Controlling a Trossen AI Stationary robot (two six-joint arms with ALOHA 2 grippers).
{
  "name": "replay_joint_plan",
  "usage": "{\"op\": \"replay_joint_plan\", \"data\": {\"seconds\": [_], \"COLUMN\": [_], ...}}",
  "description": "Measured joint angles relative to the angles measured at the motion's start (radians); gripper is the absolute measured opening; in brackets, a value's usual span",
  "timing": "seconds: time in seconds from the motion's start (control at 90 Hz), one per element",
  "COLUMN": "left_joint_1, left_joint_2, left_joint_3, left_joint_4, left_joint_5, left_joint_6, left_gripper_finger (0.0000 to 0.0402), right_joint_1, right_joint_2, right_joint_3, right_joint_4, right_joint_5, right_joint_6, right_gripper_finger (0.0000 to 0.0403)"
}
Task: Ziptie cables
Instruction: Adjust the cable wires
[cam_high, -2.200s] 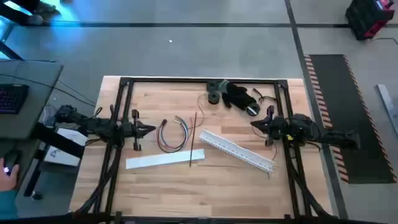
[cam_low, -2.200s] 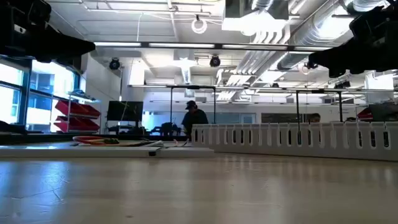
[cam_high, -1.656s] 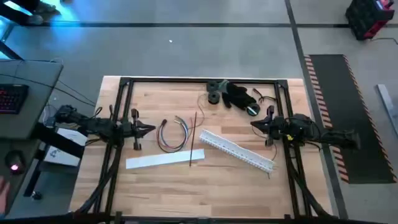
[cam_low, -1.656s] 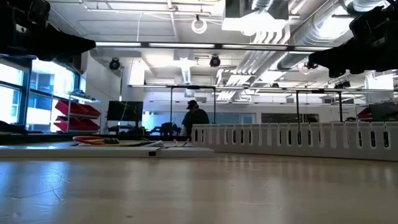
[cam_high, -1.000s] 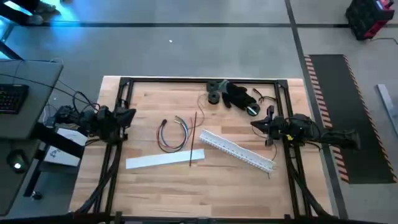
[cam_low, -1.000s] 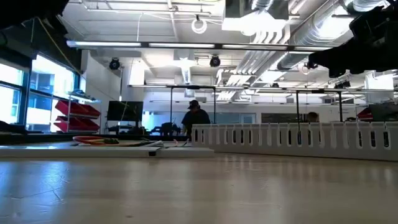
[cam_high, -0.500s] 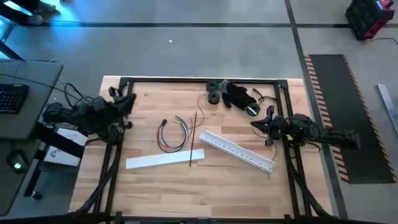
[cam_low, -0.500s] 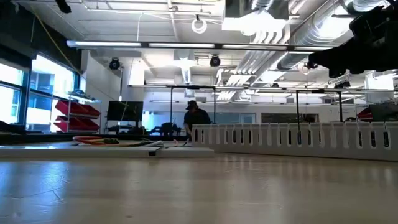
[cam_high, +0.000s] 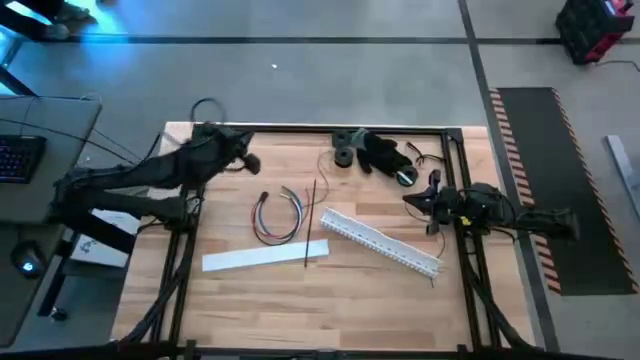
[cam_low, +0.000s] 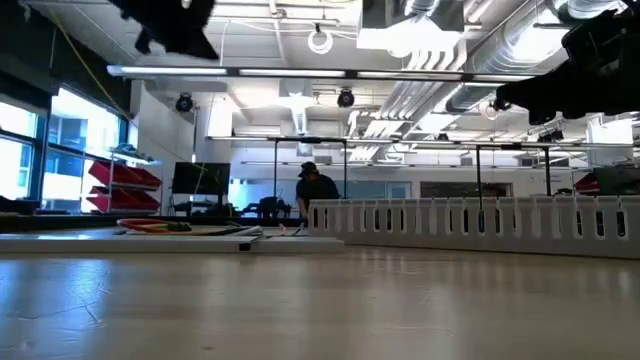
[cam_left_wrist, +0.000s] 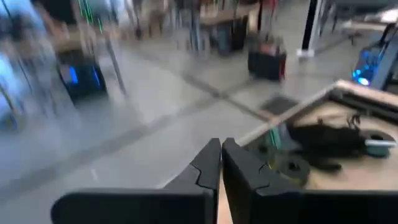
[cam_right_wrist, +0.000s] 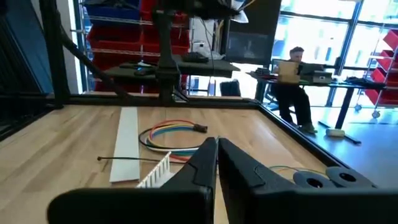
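Note:
The cables (cam_high: 278, 215) lie in a loose U-shaped bundle of red, blue, grey and yellowish wires on the wooden table, and show in the right wrist view too (cam_right_wrist: 169, 132). My left gripper (cam_high: 250, 161) hangs shut above the table's far left corner, well clear of the cables (cam_left_wrist: 221, 152). My right gripper (cam_high: 408, 200) waits shut near the right edge, pointing left toward the cables (cam_right_wrist: 216, 149). Neither gripper holds anything.
A long white slotted duct (cam_high: 381, 240) lies slanted right of the cables. A flat white strip (cam_high: 265, 257) lies nearer the front, with a thin dark tie (cam_high: 311, 225) across it. Black round parts and a dark cord (cam_high: 375, 151) sit at the far edge. A person (cam_right_wrist: 297, 78) sits beyond the table.
My left gripper has risen from the left edge and swung toward the table's far edge, then toward the right, turning as it went; it stays shut. The cables have not moved.

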Motion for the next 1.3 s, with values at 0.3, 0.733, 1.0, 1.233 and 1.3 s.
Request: {"op": "replay_joint_plan", "data": {"seconds": [0.3, 0.733, 1.0, 1.233, 1.3], "left_joint_1": [0.176, 0.187, 0.187, 0.185, 0.175], "left_joint_2": [0.166, 0.325, 0.429, 0.515, 0.535], "left_joint_3": [0.000, 0.000, 0.000, 0.000, -0.004], "left_joint_4": [0.039, 0.014, -0.206, -0.326, -0.334], "left_joint_5": [0.138, 0.145, 0.308, 0.405, 0.408], "left_joint_6": [0.059, -0.049, -0.155, -0.178, -0.192], "left_gripper_finger": [0.0000, 0.0000, 0.0007, 0.0031, 0.0042], "right_joint_1": [0.000, 0.000, 0.000, 0.000, 0.000], "right_joint_2": [0.000, 0.000, 0.000, 0.000, 0.000], "right_joint_3": [0.000, 0.000, 0.000, 0.000, 0.000], "right_joint_4": [0.000, 0.000, 0.000, 0.000, 0.000], "right_joint_5": [0.000, 0.000, 0.000, 0.000, 0.000], "right_joint_6": [0.000, 0.000, 0.000, 0.000, 0.000], "right_gripper_finger": [0.0000, 0.0000, 0.0000, 0.0000, 0.0000]}}
